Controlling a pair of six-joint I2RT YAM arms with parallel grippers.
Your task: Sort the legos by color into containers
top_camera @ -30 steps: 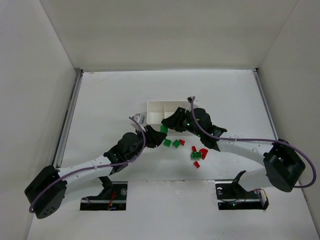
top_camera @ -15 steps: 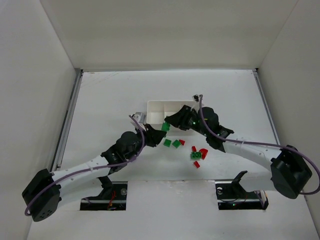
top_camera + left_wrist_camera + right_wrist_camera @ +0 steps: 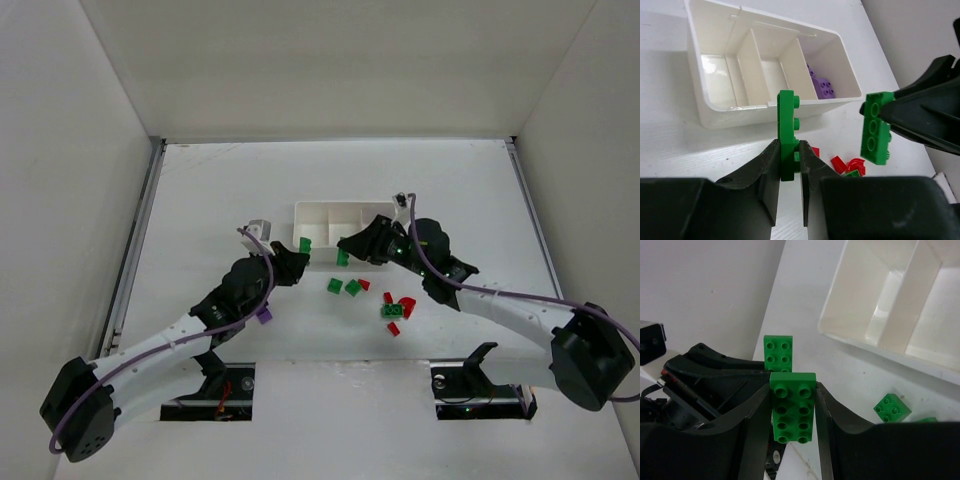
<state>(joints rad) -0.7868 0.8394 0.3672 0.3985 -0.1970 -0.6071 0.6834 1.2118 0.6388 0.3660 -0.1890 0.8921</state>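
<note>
Both arms are stretched forward and angled in toward each other, meeting just in front of the tray (image 3: 320,205). The left pincer (image 3: 788,161) is clamped on a thin green plate (image 3: 787,131), which stands on edge and sticks up out of the fingers. The right pincer (image 3: 792,415) is gripping a longer green brick (image 3: 792,407), studs facing its camera. The two held pieces are near each other but apart, both just short of the tray's near wall. Purple bricks (image 3: 822,87) sit in the end compartment on the right pincer's side; the other two look bare. Loose green bricks (image 3: 343,287) and red bricks (image 3: 402,305) lie on the tabletop (image 3: 200,200) nearer the bases. There's open room left of the tray and beyond it.
</note>
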